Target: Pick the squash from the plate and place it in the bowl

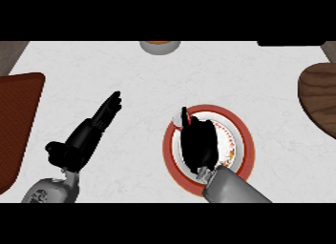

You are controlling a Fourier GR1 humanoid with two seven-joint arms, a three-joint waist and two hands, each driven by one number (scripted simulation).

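From the head view I see my right hand (199, 143) lying over the red-rimmed plate (247, 143) near the middle of the white surface (199, 76); its fingers point away from me and cover the plate's centre. A small pale piece at the fingertips may be the squash (176, 115), but I cannot tell whether the fingers hold it. My left hand (93, 126) rests at near left, fingers straight and relaxed. A bowl (160, 46) stands at the far edge.
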